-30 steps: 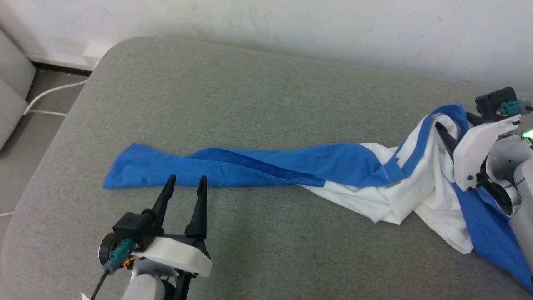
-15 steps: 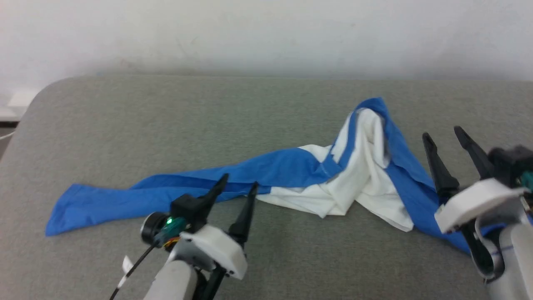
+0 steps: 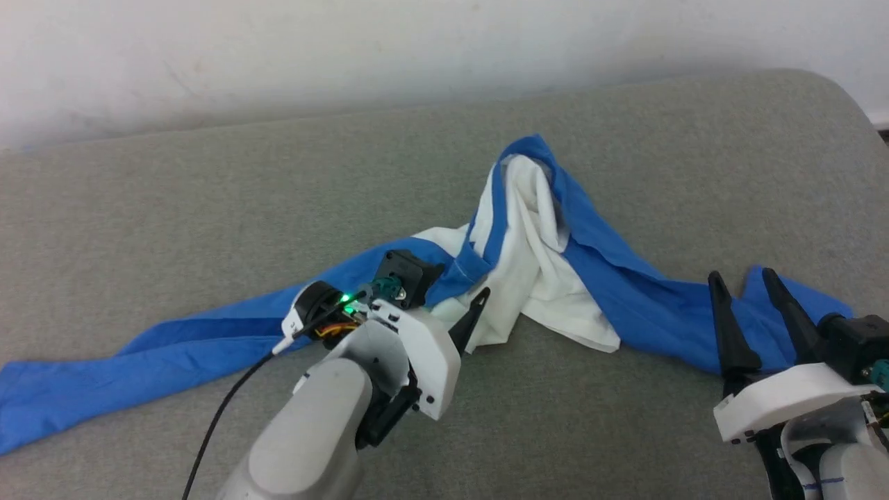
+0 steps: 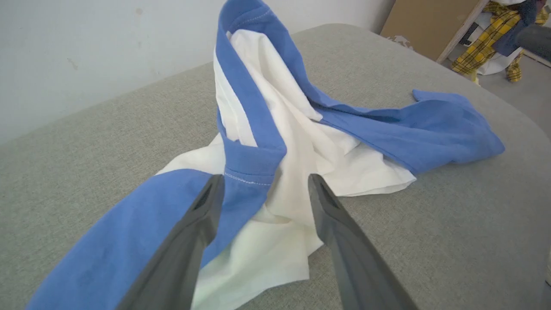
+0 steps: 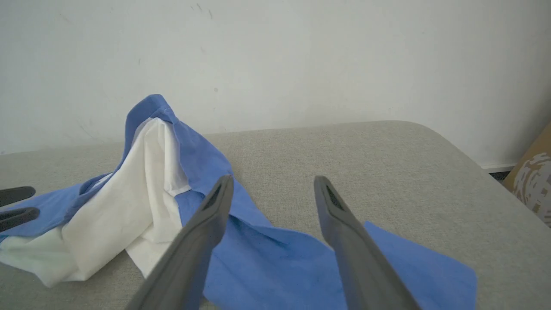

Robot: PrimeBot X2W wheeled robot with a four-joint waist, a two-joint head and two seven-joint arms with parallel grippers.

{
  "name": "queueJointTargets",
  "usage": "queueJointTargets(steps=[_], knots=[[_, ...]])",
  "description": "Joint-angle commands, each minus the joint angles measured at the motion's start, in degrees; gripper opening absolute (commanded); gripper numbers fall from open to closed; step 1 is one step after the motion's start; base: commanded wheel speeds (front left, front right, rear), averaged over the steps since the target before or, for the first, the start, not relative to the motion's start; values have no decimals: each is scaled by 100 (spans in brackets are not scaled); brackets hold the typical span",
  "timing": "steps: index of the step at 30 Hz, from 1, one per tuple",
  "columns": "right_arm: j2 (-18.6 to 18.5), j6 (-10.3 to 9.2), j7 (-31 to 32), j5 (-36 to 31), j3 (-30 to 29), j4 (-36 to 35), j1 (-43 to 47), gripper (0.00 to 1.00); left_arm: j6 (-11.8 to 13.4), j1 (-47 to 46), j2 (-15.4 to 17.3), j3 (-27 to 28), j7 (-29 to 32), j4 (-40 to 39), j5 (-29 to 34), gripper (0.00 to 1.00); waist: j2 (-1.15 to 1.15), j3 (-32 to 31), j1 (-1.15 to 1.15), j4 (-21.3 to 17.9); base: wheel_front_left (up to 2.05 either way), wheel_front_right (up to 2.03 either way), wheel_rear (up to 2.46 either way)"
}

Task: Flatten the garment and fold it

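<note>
At the crumpled garment (image 3: 528, 229), left end effector (image 4: 264, 181) and right end effector (image 3: 741, 278) stand wide

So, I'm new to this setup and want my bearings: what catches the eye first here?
The blue-and-white garment strikes first, heaped into a peak on the grey cushion, blue sleeves trailing to both sides. The open left claw points at the heap; the open right claw hovers over the right-hand sleeve.

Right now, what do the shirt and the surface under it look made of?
The garment: thin soft knit, probably cotton jersey, matte; it lies in limp folds.
The surface: grey woven upholstery cloth, matte, fine weave visible; rounded corner suggests padding.
</note>
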Motion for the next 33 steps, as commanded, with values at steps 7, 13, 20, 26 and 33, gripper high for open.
queueJointTargets(steps=[7,13,20,26,33], knots=[[118,-12,-17,-28,-168,38,44,100,3,-515,27,-53,-52,604,143,100,-1,368,0,-367,0,0,0],[159,-12,-65,-15,-180,141,11,100,66,-781,10,2,-260,914,141,100,-1,483,0,-418,0,0,0],[178,-12,-130,-21,-202,305,2,100,97,-933,30,82,-499,1043,57,0,-1,495,0,-354,0,0,0],[182,-12,-114,-86,-192,431,-13,100,55,-876,26,48,-719,1048,-96,0,-1,299,0,-223,0,0,0],[184,-12,-69,-103,-293,482,103,100,107,-819,135,-146,-1639,206,191,0,-1,-218,0,88,0,0,0]])
